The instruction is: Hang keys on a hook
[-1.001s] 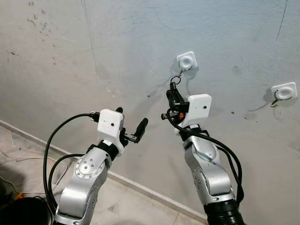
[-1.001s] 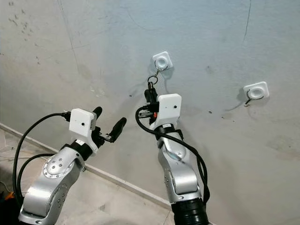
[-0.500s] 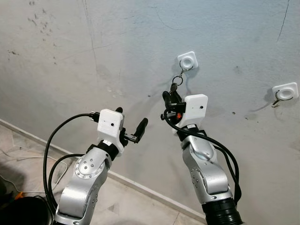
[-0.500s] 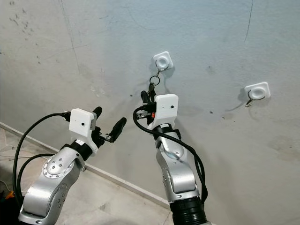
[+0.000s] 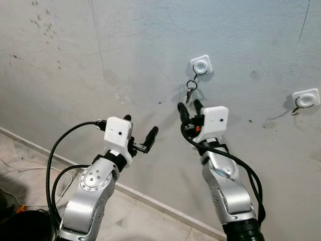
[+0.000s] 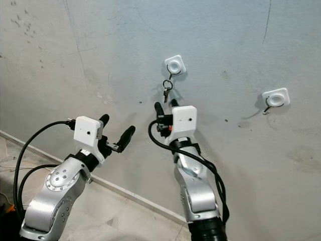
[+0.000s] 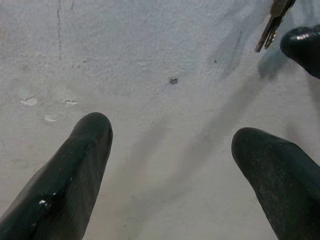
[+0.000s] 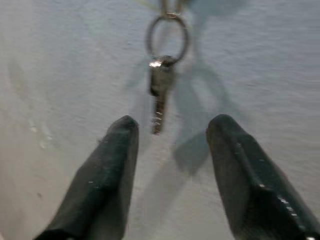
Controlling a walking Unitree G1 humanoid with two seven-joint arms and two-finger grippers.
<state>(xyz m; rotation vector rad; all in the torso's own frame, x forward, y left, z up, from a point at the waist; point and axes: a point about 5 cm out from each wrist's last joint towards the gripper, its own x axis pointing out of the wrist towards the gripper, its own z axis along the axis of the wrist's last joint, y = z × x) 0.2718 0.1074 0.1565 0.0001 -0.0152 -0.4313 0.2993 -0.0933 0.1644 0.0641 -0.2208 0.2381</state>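
Observation:
A key ring with small keys hangs from the hook of a white square wall mount on the grey wall. My right gripper is just below the keys, open, with nothing between its fingers. The right wrist view has the keys dangling free above the two black fingertips. My left gripper is lower and to the left, open and empty, pointing at the bare wall. The key tips show at the edge of the left wrist view.
A second white wall mount with a hook sits further right on the wall. A skirting line runs along the wall's foot above the tiled floor. Black cables loop beside my left arm.
My right gripper has let go of the keys, opened and dropped a little below them. The keys now hang straight from the hook. My left arm has not moved.

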